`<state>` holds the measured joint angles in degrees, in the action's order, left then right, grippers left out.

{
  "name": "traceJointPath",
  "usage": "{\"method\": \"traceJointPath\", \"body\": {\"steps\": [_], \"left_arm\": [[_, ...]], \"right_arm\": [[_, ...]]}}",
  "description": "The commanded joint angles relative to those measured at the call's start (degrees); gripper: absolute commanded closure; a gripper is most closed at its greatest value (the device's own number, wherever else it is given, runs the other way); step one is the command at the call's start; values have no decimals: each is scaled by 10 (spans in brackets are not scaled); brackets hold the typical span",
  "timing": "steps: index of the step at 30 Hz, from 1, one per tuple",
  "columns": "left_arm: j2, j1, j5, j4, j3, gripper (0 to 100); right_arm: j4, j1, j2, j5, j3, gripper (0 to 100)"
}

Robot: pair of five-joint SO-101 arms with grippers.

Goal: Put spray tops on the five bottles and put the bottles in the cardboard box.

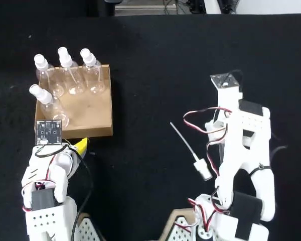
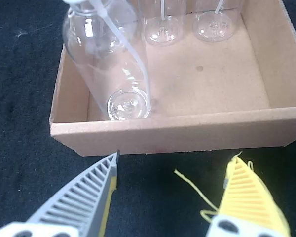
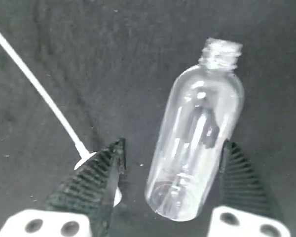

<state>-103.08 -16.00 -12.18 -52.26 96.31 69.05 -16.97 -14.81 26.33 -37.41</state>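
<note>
The cardboard box (image 1: 98,118) at the table's back left holds several clear bottles with white spray tops: three in a back row (image 1: 72,75) and one (image 1: 47,103) leaning in the near left corner (image 2: 116,64). My left gripper (image 2: 176,158) hangs open and holds nothing, just outside the box's near wall (image 2: 187,134), its yellow finger (image 1: 82,145) close to that wall. My right gripper (image 3: 173,144) is open, its black fingers either side of a topless clear bottle (image 3: 197,133) lying on the cloth. A loose spray top (image 1: 201,165) with a long dip tube (image 3: 37,86) lies beside one finger.
Black cloth covers the table (image 1: 150,60). The right arm's white body and wires (image 1: 241,145) stand over the lying bottle. The left arm's base (image 1: 45,211) sits at the front left corner.
</note>
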Motion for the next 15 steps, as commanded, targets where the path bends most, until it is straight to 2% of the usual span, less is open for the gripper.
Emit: {"method": "traceJointPath", "body": {"steps": [1, 6, 11, 15], "left_arm": [[-4, 7, 1, -1, 10, 675], [-4, 7, 1, -1, 10, 675], [-4, 7, 1, -1, 10, 675], [-4, 7, 1, -1, 10, 675]], "right_arm": [[-17, -19, -29, 30, 3, 697], [-38, -23, -29, 58, -22, 681], [-153, -23, -29, 93, -111, 682], [-210, -25, -29, 95, -148, 760]]}}
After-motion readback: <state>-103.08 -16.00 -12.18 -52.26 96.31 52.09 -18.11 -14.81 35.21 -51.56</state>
